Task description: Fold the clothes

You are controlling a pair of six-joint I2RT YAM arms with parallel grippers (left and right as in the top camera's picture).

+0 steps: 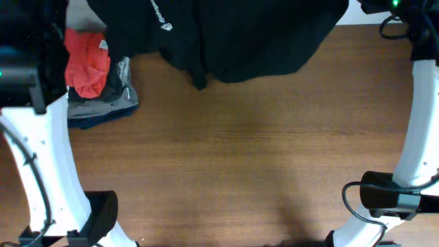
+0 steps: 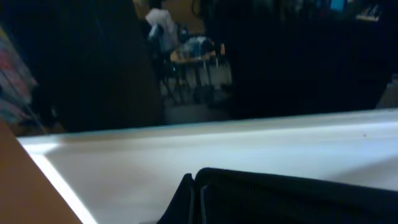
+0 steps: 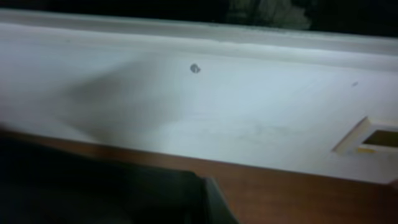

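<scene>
A large black garment (image 1: 240, 34) with a small white logo hangs across the far edge of the wooden table (image 1: 240, 171), spread wide and bunched at its lower edge. In the left wrist view my left gripper (image 2: 196, 199) is shut, with ribbed black fabric (image 2: 298, 199) pinched between its fingers. In the right wrist view my right gripper (image 3: 208, 199) is blurred and shut, with the black garment (image 3: 93, 193) against it. Both grippers' fingertips are hidden in the overhead view.
A red cloth (image 1: 88, 62) lies on a pile of grey and blue clothes (image 1: 116, 103) at the far left. The white arm bases stand at the front left (image 1: 48, 178) and front right (image 1: 411, 158). A white wall ledge (image 3: 217, 106) runs behind the table.
</scene>
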